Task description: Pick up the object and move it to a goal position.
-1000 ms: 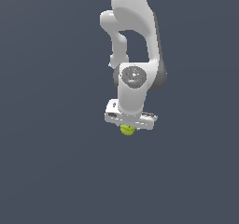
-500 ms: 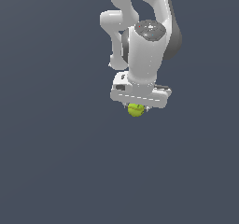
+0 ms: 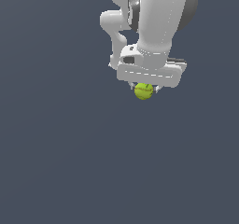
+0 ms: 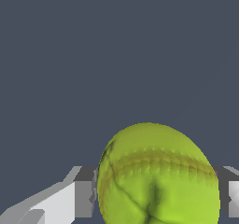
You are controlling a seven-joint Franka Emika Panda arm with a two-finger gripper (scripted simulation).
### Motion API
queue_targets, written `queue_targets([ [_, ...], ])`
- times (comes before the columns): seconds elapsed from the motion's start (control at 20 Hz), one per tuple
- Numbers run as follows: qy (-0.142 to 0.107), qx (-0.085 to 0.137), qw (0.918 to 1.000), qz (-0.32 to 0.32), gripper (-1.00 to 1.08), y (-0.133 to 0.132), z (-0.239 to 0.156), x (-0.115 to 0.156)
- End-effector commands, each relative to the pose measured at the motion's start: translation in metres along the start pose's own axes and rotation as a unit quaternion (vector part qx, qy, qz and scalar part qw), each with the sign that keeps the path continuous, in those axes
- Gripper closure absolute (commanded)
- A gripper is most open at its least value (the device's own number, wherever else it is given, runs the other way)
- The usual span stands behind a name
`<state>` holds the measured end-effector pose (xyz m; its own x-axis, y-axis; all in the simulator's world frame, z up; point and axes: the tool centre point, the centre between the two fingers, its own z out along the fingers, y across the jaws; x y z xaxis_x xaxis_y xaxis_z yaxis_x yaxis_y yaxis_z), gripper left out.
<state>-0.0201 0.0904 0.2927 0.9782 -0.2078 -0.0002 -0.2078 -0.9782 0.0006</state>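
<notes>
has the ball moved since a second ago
Yes. The ball, held in the gripper, has shifted up and toward the exterior view's right within the frame.

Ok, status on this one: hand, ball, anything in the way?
Hand shut on ball. Ball carried under the hand. Nothing else visible around it.

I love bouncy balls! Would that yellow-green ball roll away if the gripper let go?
Probably: the ball looks round, with no flat side. Its seamed skin may give some grip. The gripper seems to pinch only its sides, so it might slip.

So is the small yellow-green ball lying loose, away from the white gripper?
No, the yellow-green ball sits between the white gripper fingers.
</notes>
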Motion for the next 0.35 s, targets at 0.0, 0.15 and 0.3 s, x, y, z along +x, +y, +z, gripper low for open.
queue_targets([
  [0.0, 0.000, 0.000, 1.0000, 0.000, 1.08, -0.003, -0.013, -0.005],
  [0.15, 0.000, 0.000, 1.0000, 0.000, 1.08, -0.005, -0.021, -0.007],
  [0.3, 0.000, 0.000, 1.0000, 0.000, 1.08, -0.005, -0.024, -0.008],
])
